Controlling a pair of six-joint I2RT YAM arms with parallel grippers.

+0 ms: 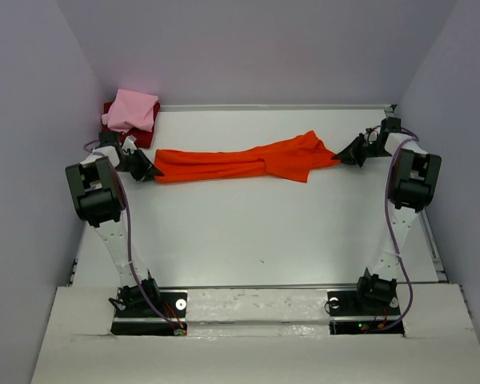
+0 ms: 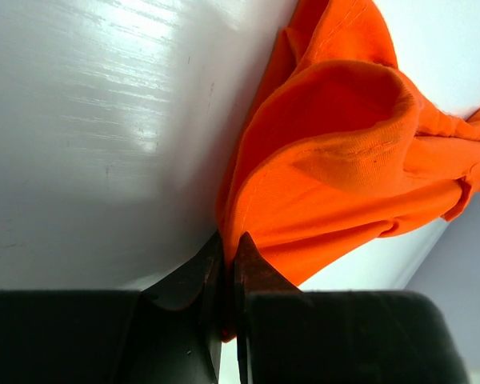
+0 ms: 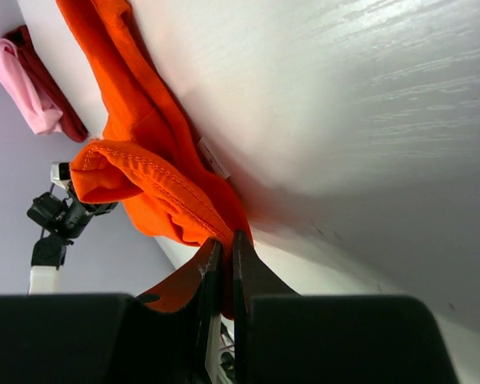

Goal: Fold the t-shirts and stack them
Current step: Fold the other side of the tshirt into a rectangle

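The bright orange-red t-shirt [image 1: 240,162] hangs stretched into a long band between my two grippers at the far side of the table. My left gripper [image 1: 152,170] is shut on its left end; cloth [image 2: 344,160] is pinched between the jaws [image 2: 230,248]. My right gripper [image 1: 342,157] is shut on its right end; the hem [image 3: 152,184] runs into the jaws [image 3: 226,244]. The light pink t-shirt [image 1: 132,110] lies folded on the dark red t-shirt [image 1: 144,138] in the far left corner, also in the right wrist view [image 3: 24,80].
White table [image 1: 256,232] with grey walls on three sides. The folded stack sits just behind the left arm [image 1: 96,192]. The right arm [image 1: 412,180] stands by the right wall. A raised strip [image 1: 256,300] runs along the near edge.
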